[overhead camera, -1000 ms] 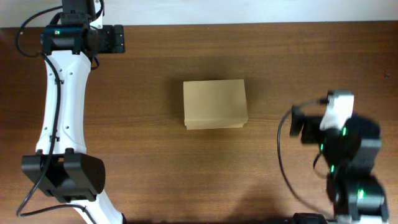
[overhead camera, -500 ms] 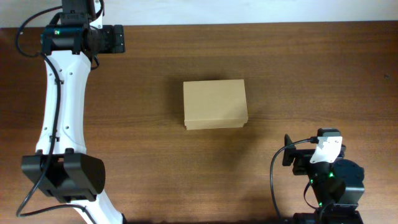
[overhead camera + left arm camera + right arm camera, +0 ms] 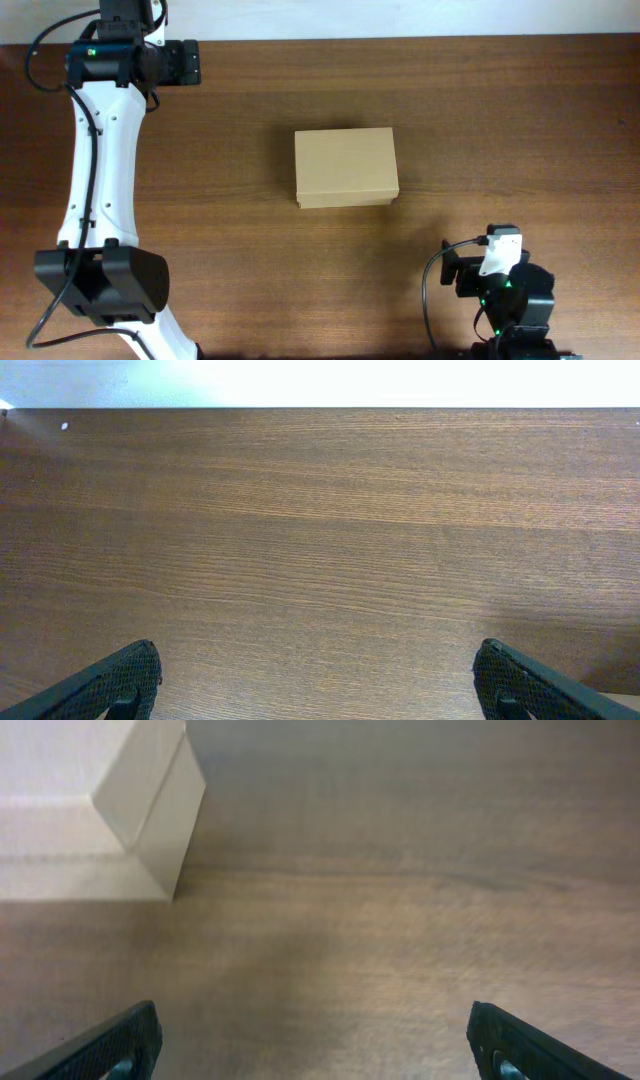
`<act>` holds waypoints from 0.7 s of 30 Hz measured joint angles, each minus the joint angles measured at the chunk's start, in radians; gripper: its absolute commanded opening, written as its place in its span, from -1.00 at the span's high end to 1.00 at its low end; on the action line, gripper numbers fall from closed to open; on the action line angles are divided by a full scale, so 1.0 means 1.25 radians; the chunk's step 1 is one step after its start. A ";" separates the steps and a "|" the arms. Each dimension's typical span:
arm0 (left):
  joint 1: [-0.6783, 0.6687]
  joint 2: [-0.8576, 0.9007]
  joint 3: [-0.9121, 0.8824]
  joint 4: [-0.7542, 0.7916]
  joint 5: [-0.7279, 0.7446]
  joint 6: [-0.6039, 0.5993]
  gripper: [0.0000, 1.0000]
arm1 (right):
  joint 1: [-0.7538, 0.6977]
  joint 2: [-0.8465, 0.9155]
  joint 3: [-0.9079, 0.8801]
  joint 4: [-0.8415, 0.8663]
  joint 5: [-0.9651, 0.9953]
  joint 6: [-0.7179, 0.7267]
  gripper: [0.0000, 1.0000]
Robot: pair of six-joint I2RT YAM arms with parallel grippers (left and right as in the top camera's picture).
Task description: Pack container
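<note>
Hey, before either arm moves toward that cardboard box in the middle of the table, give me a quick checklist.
1. Left hand open and empty: ok.
2. Right hand open and empty: ok.
3. Small tan rectangular cardboard box lying flat on the brown wooden table, apart from both hands: ok.
4. Box opened for packing: not ok, it is shut.
5. Box contents: cannot tell, the closed top hides them.
</note>
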 measured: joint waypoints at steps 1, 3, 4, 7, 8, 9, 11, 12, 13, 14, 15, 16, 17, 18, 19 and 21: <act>0.000 0.000 0.000 0.000 0.000 0.000 -0.99 | 0.000 -0.010 -0.010 0.000 -0.005 0.000 -0.98; 0.000 0.000 0.000 0.000 0.000 0.000 -0.99 | 0.000 -0.036 -0.028 0.000 -0.012 0.000 -0.98; 0.000 0.000 0.000 0.000 0.000 0.000 -0.99 | 0.000 -0.054 -0.039 0.000 -0.014 -0.001 -0.98; 0.000 0.000 0.000 0.000 0.000 0.000 -0.99 | 0.000 -0.102 -0.050 0.003 -0.019 0.000 -0.98; 0.000 0.000 0.000 0.000 0.000 0.000 -0.99 | 0.000 -0.121 -0.050 0.005 -0.020 0.000 -0.98; 0.000 0.000 0.000 0.000 0.000 0.000 -0.99 | 0.000 -0.139 -0.051 0.005 -0.020 0.000 -0.98; 0.000 0.000 0.000 0.000 0.000 0.000 -0.99 | 0.000 -0.172 -0.051 0.005 -0.022 -0.001 -0.98; 0.000 0.000 0.000 0.000 0.000 0.000 -0.99 | 0.000 -0.186 -0.051 0.006 -0.023 0.000 -0.98; 0.000 0.000 0.000 0.000 0.000 0.000 -0.99 | 0.000 -0.192 -0.051 0.006 -0.023 -0.001 -0.99; 0.000 0.000 0.000 0.000 0.000 0.000 -0.99 | 0.000 -0.196 -0.051 0.006 -0.023 0.000 -0.98; 0.000 0.000 0.000 0.000 0.000 0.000 -0.99 | 0.000 -0.196 -0.051 0.006 -0.023 0.000 -0.98; 0.000 0.000 0.000 0.000 0.000 0.000 -0.99 | 0.000 -0.196 -0.051 0.006 -0.023 -0.001 -0.98; 0.000 0.000 0.000 0.000 0.000 0.000 -0.99 | 0.000 -0.196 -0.051 0.006 -0.023 0.000 -0.98; 0.000 0.000 0.000 0.000 0.000 0.000 -0.99 | 0.000 -0.196 -0.051 0.006 -0.023 0.000 -0.98; 0.000 0.000 0.000 0.000 0.000 0.000 -0.99 | 0.000 -0.196 -0.051 0.006 -0.023 -0.001 -0.99; 0.000 0.000 0.000 0.000 0.000 0.000 -1.00 | 0.000 -0.196 -0.051 0.006 -0.023 0.000 -0.99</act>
